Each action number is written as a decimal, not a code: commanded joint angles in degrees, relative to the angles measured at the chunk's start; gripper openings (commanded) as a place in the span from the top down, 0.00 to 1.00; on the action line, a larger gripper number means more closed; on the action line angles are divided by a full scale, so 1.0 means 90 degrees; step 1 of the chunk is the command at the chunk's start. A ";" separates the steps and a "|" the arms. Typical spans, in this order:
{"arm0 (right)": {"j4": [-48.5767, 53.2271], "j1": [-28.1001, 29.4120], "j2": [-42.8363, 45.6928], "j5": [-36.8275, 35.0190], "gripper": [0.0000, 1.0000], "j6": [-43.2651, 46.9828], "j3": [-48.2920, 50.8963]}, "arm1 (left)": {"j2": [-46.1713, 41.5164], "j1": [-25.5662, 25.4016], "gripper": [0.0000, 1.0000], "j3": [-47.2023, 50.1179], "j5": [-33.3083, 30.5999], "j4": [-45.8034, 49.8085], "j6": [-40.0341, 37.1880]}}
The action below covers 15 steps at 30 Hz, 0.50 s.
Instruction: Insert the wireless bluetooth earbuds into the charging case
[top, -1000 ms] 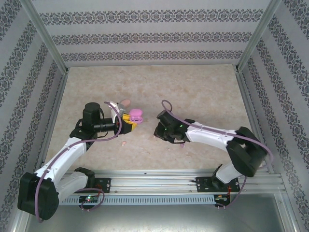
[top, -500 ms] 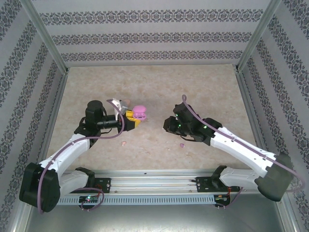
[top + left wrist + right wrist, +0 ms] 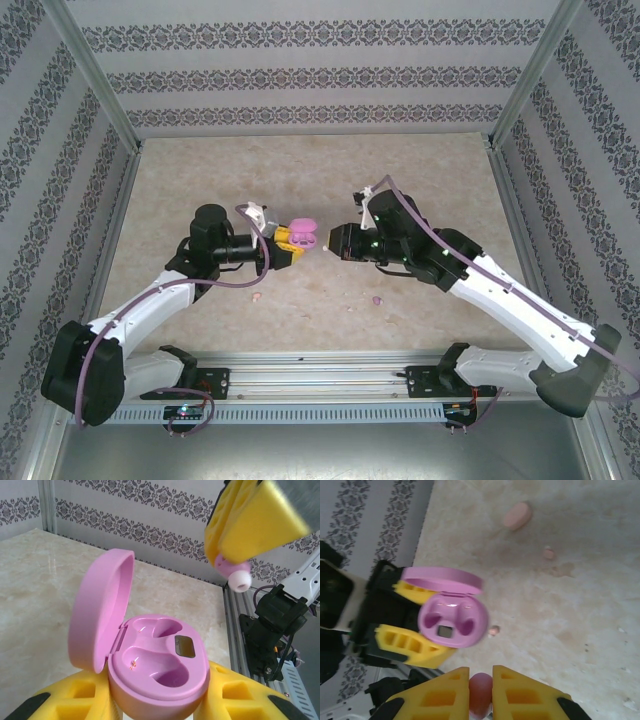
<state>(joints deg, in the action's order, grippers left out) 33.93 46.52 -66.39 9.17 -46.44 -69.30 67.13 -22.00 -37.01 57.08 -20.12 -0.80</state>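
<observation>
**Handover in mid-air:** The purple charging case [image 3: 159, 687] sits clamped between the yellow fingers of the left gripper [image 3: 157, 702]. Its lid [image 3: 97, 615] is swung open and both of its 2 wells are empty. Opposite, the right gripper [image 3: 481, 674] pinches 1 purple earbud [image 3: 480, 696] between its pads, in the air close to the case but apart from it. A second ago that gripper pointed down at the table [image 3: 420, 180] and the case was further left. The 2 now face each other tip to tip. The held earbud is small and glossy, purple with a pale rounded tip. On the table lie a pale pink earbud [image 3: 548, 553] near a salmon-pink case [image 3: 517, 515], another pink earbud [image 3: 493, 630], and a second purple earbud [image 3: 377, 298].
</observation>
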 commanded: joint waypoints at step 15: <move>-0.0025 0.0260 -0.1251 0.0280 0.86 0.0540 -0.1035 | 0.0084 -0.0144 0.76 -0.0233 -0.0044 -0.0030 -0.0214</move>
<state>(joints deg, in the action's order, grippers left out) 33.89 48.29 -76.62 11.11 -43.09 -76.69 67.79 -22.55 -37.06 56.40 -20.10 -1.32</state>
